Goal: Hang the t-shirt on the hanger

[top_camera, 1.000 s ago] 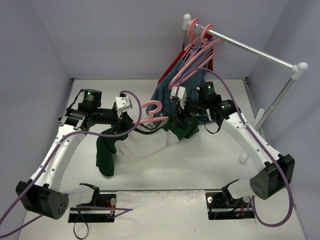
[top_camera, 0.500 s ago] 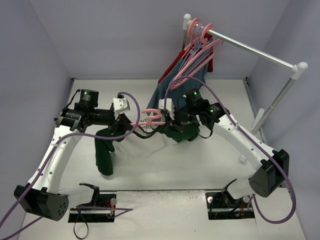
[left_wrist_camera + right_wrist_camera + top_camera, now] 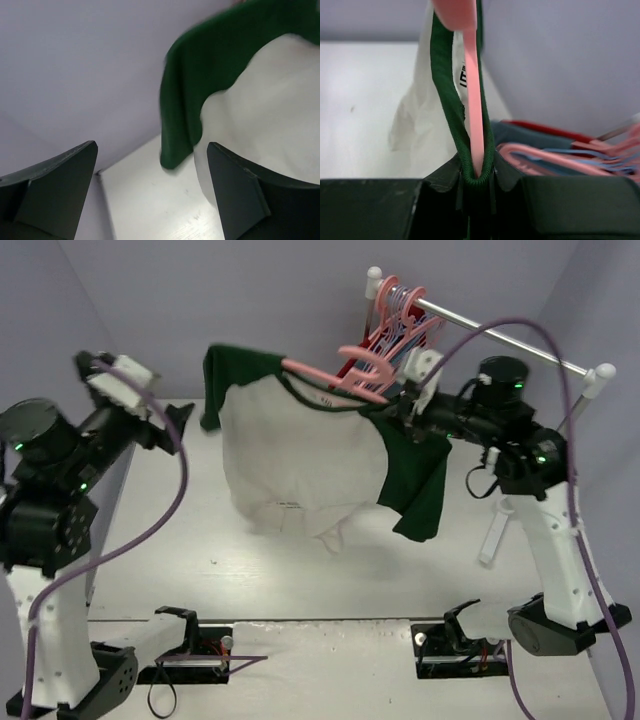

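Note:
The t-shirt (image 3: 300,455) hangs in the air above the table, cream body down, one dark green sleeve (image 3: 232,375) at the left and the other (image 3: 415,480) drooping at the right. The pink hanger (image 3: 318,374) runs through its neck. My right gripper (image 3: 396,400) is shut on the green neck trim (image 3: 446,95) and the hanger (image 3: 474,110) together, right gripper (image 3: 477,175). My left gripper (image 3: 152,185) stands open and holds nothing, left gripper (image 3: 172,418) a little left of the left sleeve (image 3: 180,105).
A metal rail (image 3: 500,335) on white posts (image 3: 560,435) crosses the back right. Several pink hangers (image 3: 400,315) hang at its left end, with a red garment (image 3: 540,127) and a blue-grey garment (image 3: 517,136) just behind my right gripper.
The shirt on its hanger has risen from the table into the air toward the rail. My left gripper opened, let go and drew back to the left; my right gripper closed on the neck.

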`<state>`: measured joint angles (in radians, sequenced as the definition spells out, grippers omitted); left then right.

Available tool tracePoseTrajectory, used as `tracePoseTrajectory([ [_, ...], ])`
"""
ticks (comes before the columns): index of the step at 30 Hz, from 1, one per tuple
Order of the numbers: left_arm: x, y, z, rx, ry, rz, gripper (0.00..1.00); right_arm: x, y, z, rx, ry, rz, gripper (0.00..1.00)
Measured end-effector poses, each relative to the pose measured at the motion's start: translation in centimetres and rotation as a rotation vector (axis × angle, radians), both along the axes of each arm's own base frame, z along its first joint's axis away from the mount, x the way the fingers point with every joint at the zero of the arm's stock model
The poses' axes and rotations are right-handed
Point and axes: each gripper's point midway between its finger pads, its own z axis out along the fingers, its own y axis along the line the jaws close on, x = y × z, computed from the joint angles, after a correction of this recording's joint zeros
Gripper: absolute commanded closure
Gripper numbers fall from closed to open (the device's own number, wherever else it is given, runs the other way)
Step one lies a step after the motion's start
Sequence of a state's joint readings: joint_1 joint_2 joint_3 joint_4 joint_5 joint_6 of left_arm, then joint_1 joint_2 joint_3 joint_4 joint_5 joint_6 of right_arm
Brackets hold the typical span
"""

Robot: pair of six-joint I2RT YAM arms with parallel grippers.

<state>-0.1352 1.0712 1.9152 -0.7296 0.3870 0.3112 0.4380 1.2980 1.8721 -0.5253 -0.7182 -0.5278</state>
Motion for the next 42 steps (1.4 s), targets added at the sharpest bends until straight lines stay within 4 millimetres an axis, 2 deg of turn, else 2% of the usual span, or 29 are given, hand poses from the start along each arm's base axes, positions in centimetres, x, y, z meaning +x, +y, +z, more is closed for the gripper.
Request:
tracePoseTrajectory([
  [2, -1.0, 1.9, 2.2, -0.062, -0.059, 0.110, 0.12, -1.3, -0.7, 4.2, 0.068, -0.066, -0.013, 1.00],
  [3, -1.8, 2.9, 3.3, -0.096, -0.091, 0.158, 0.12, -1.9, -0.9, 5.5, 0.094, -0.083, -0.013, 1.00],
  [5, -3.3, 4.5, 4.5, -0.156, -0.135, 0.241, 0.12, -2.8, -1.2, 6.6, 0.134, -0.082, -0.015, 1.00],
  [6, -3.8, 5.1, 4.7, -0.176, -0.145, 0.269, 0.12, -3.0, -1.2, 6.3, 0.147, -0.063, -0.016, 1.00],
  [8, -4.1, 5.8, 4.5, -0.198, -0.146, 0.311, 0.12, -3.5, -1.2, 4.5, 0.154, 0.007, -0.018, 1.00],
  [11, -3.2, 6.2, 3.0, -0.199, -0.106, 0.347, 0.12, -3.9, -1.2, -1.1, 0.121, 0.191, -0.037, 1.00],
  [13, -2.3, 6.2, 1.9, -0.191, -0.071, 0.361, 0.12, -3.4, -1.9, -5.0, 0.078, 0.306, -0.114, 1.00],
  [16, -1.1, 5.9, 0.6, -0.181, -0.027, 0.367, 0.12, -2.6, -4.5, -10.4, -0.014, 0.450, -0.312, 1.00],
  [18, -0.3, 5.6, 0.1, -0.180, -0.004, 0.363, 0.12, -2.5, -7.1, -12.3, -0.060, 0.488, -0.469, 1.00],
  [19, 0.1, 5.5, -0.1, -0.179, 0.006, 0.361, 0.12, -2.6, -8.3, -12.7, -0.070, 0.490, -0.536, 1.00],
  [25, 2.6, 4.3, -1.6, -0.191, 0.076, 0.337, 0.12, -3.3, -16.0, -11.8, -0.105, 0.414, -0.938, 1.00],
  [28, 3.6, 3.6, -2.3, -0.203, 0.109, 0.319, 0.12, -3.1, -18.7, -11.3, -0.173, 0.393, -1.081, 1.00],
  [31, 4.6, 2.9, -3.5, -0.206, 0.149, 0.300, 0.12, -2.1, -20.1, -11.2, -0.229, 0.398, -1.172, 1.00],
  [34, 4.8, 2.5, -4.6, -0.200, 0.179, 0.289, 0.12, -0.6, -20.7, -11.7, -0.265, 0.417, -1.218, 1.00],
  [37, 4.6, 2.4, -5.1, -0.197, 0.188, 0.285, 0.12, -0.4, -20.0, -12.8, -0.292, 0.443, -1.170, 1.00],
  [42, 3.9, 2.6, -5.0, -0.198, 0.178, 0.282, 0.12, -2.2, -16.6, -14.5, -0.274, 0.479, -0.898, 1.00],
])
